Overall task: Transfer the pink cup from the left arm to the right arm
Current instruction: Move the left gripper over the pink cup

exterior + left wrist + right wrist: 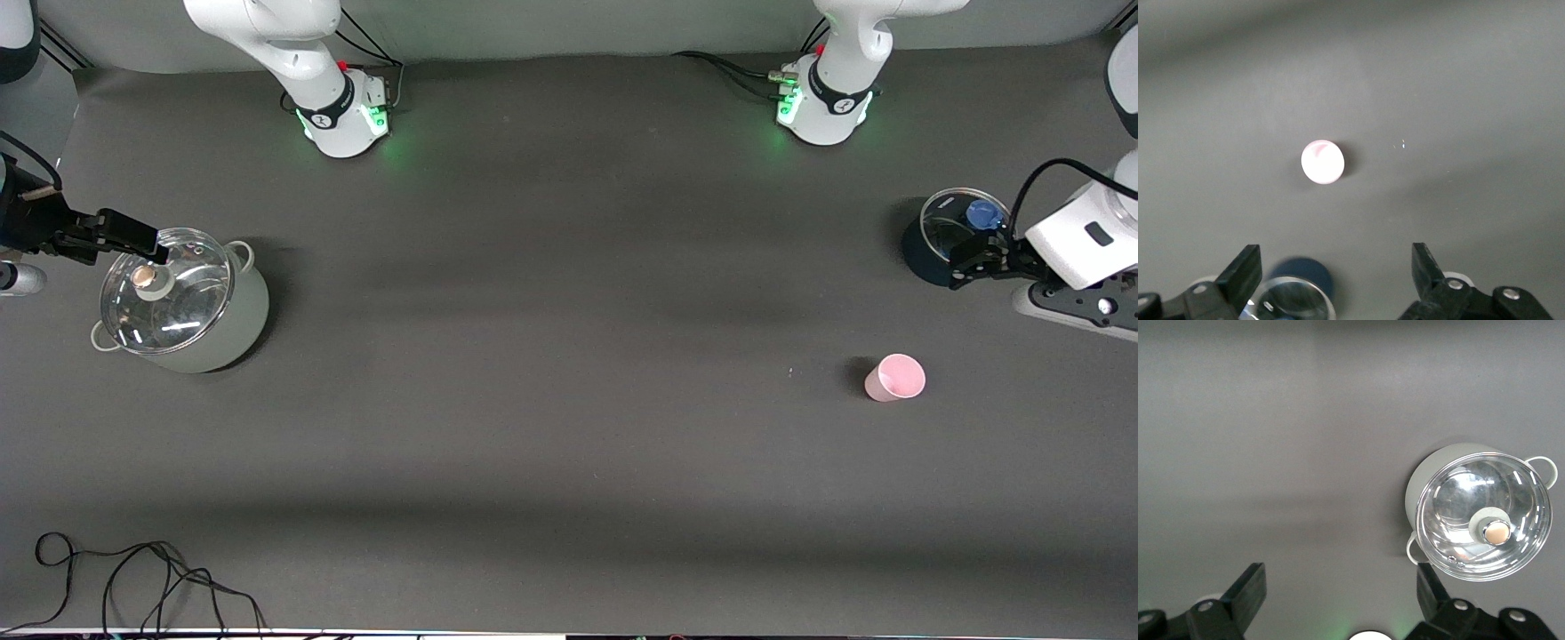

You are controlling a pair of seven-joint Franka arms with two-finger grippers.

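Note:
The pink cup (895,377) stands upright on the dark table, toward the left arm's end, and nothing touches it. The left wrist view looks down into the pink cup (1323,162). My left gripper (965,267) hangs open and empty over the edge of a dark blue pot, well apart from the cup. In its own view the left gripper (1336,270) has its jaws spread wide. My right gripper (142,238) hangs open and empty over the rim of a pale pot at the right arm's end. In its wrist view the right gripper (1341,590) holds nothing.
A dark blue pot (942,240) with a glass lid sits farther from the front camera than the cup. A pale green-grey pot (191,302) with a glass lid (1481,517) stands at the right arm's end. Black cables (133,578) lie by the table's front edge.

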